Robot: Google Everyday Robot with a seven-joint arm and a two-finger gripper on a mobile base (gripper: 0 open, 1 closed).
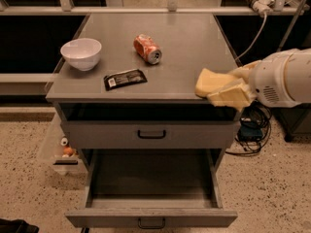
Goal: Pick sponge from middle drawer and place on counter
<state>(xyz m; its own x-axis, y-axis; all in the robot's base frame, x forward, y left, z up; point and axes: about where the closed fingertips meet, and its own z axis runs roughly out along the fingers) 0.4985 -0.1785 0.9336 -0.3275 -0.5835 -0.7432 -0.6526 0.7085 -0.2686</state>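
My gripper (208, 90), with pale-yellow pads on a white arm, hangs at the counter's (184, 57) front right corner, just over its edge above counter height. The middle drawer (151, 216) is pulled wide open at the bottom. Its dark inside shows no sponge. I see no sponge apart from the gripper anywhere in the camera view; I cannot tell whether one sits between the yellow pads.
On the counter stand a white bowl (81, 53), a tipped orange soda can (147, 48) and a black snack packet (125, 78). The upper drawer front (151, 134) is shut. Cables (250, 125) hang at the cabinet's right. A clear bin (60, 149) sits on the floor at left.
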